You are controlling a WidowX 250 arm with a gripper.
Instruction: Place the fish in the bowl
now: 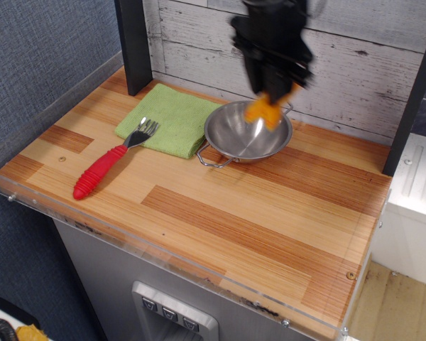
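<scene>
My black gripper (268, 98) hangs above the steel bowl (236, 136), motion-blurred, and is shut on the orange-yellow fish (264, 111). The fish dangles below the fingertips, in the air over the bowl's right half, near its far rim. The bowl stands on the wooden table beside the green cloth, and its inside looks empty. One wire loop handle shows at its front left.
A green cloth (167, 118) lies left of the bowl. A red-handled fork (110, 162) lies with its tines on the cloth's front edge. A black post (133, 44) stands at the back left. A clear plastic rim (163, 249) runs along the table's front edge.
</scene>
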